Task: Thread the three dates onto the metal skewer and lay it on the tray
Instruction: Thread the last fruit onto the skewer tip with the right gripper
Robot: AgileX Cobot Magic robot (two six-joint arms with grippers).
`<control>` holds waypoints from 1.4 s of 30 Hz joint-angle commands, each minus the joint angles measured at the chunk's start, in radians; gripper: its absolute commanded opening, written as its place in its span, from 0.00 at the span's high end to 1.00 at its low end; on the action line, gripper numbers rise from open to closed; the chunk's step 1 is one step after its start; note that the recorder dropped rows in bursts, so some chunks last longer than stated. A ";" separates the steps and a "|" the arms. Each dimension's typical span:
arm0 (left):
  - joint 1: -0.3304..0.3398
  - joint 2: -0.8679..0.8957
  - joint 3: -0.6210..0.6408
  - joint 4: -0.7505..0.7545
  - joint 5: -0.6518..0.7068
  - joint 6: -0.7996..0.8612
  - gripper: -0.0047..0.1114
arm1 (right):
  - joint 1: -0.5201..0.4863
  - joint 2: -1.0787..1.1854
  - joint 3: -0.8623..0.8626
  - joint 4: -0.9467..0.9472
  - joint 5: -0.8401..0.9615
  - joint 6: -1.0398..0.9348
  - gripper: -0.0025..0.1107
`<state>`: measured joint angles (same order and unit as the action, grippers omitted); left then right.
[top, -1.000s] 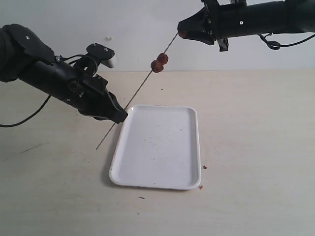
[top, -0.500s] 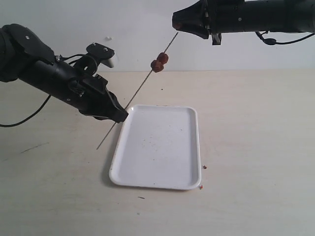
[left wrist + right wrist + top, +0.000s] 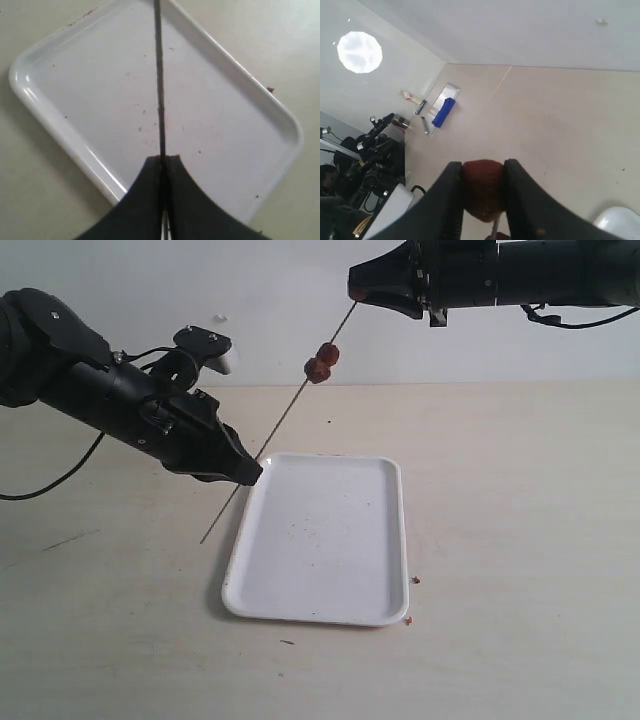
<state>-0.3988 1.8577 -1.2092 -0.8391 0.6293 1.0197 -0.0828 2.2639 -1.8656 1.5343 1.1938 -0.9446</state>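
Reddish crumbs [image 3: 141,129] are being held in the white rectangular tray [image 3: 315,615]. The thin grey metal skewer [image 3: 280,425], clamped in the left gripper [image 3: 250,472], is being slanted up-right to the wrinkled red-brown date [image 3: 482,187] pinched in the right gripper [image 3: 355,285].

You get soft, even light in the wide view, and the tray [image 3: 330,540] throws a faint shadow along its near left edge. In your left wrist view the skewer [image 3: 159,75] looks fuzzy. In your right wrist view a round bright spot [image 3: 360,52] glares white, and the date [image 3: 482,187] up close is blurry.
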 commanded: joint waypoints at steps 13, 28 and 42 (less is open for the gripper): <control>-0.001 0.001 -0.004 -0.098 -0.039 0.027 0.96 | 0.001 -0.005 -0.007 -0.054 0.027 -0.022 0.74; -0.001 0.012 -0.004 -0.553 -0.030 0.448 0.96 | 0.001 0.002 -0.007 -0.075 0.027 -0.022 0.74; -0.001 0.062 -0.004 -0.655 -0.020 0.572 0.96 | 0.001 0.019 -0.007 -0.011 0.027 -0.041 0.74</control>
<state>-0.3988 1.9207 -1.2057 -1.4739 0.5921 1.5808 -0.0867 2.2788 -1.8717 1.5080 1.2040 -0.9700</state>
